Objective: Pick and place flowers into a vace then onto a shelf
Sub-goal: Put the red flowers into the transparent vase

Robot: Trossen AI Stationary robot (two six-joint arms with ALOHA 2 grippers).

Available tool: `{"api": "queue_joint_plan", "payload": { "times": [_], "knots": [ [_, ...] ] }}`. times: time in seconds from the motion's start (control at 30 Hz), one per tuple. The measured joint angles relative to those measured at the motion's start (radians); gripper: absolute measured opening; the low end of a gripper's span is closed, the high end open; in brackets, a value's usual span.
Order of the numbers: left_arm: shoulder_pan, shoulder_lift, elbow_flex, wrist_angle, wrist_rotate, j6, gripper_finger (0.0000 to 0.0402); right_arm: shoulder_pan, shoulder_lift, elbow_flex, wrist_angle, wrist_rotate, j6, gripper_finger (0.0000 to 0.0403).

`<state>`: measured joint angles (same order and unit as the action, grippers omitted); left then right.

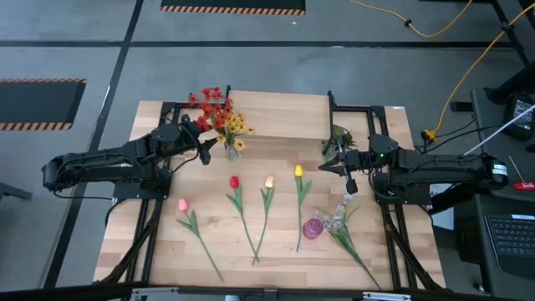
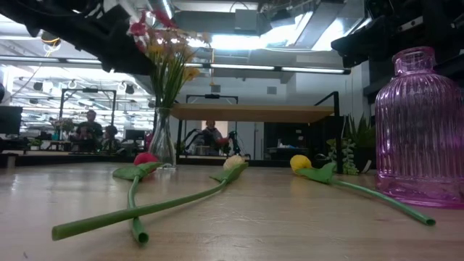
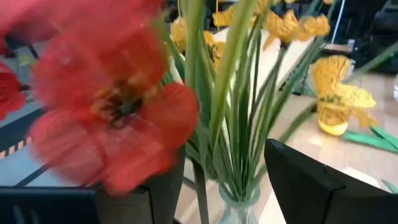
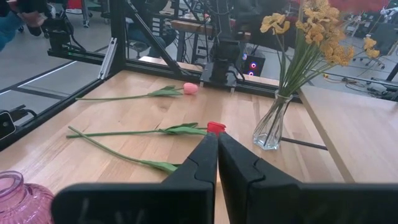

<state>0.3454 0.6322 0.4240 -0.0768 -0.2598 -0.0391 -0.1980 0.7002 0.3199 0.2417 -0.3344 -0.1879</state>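
A: Item: left gripper [image 1: 203, 150], jaws half open, empty; clear vase [image 1: 231, 151] with flowers [image 1: 219, 111] just beyond them.
B: Right gripper [image 4: 217, 163], jaws closed, empty. Advice: straddle the glass neck, below the stems.

In your left wrist view the red blooms [image 3: 106, 106] are blurred and fill the left half of the frame, but the left tool [image 3: 211, 199] can be seen to hold nothing. Your low view cuts off the purple vase [image 2: 420, 130] at the edge.
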Motion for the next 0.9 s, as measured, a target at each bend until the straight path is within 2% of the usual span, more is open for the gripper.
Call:
{"api": "queue_joint_plan", "payload": {
  "times": [0.33, 0.47, 0.63, 0.9],
  "knots": [
    [0.036, 0.077, 0.000, 0.017, -0.003, 0.000, 0.0209, 0.000, 0.000, 0.000, 0.000, 0.000, 0.000, 0.0018],
    [0.037, 0.104, 0.000, 0.031, 0.001, 0.014, 0.0194, 0.000, 0.000, 0.000, 0.000, 0.000, 0.000, 0.0018],
    [0.037, 0.115, 0.000, 0.033, 0.002, 0.018, 0.0142, 0.000, 0.000, 0.000, 0.000, 0.000, 0.000, 0.0018],
    [0.035, 0.114, 0.000, 0.026, 0.071, -0.009, 0.0027, 0.000, 0.000, 0.000, 0.000, 0.000, 0.000, 0.0018]
  ]
}}
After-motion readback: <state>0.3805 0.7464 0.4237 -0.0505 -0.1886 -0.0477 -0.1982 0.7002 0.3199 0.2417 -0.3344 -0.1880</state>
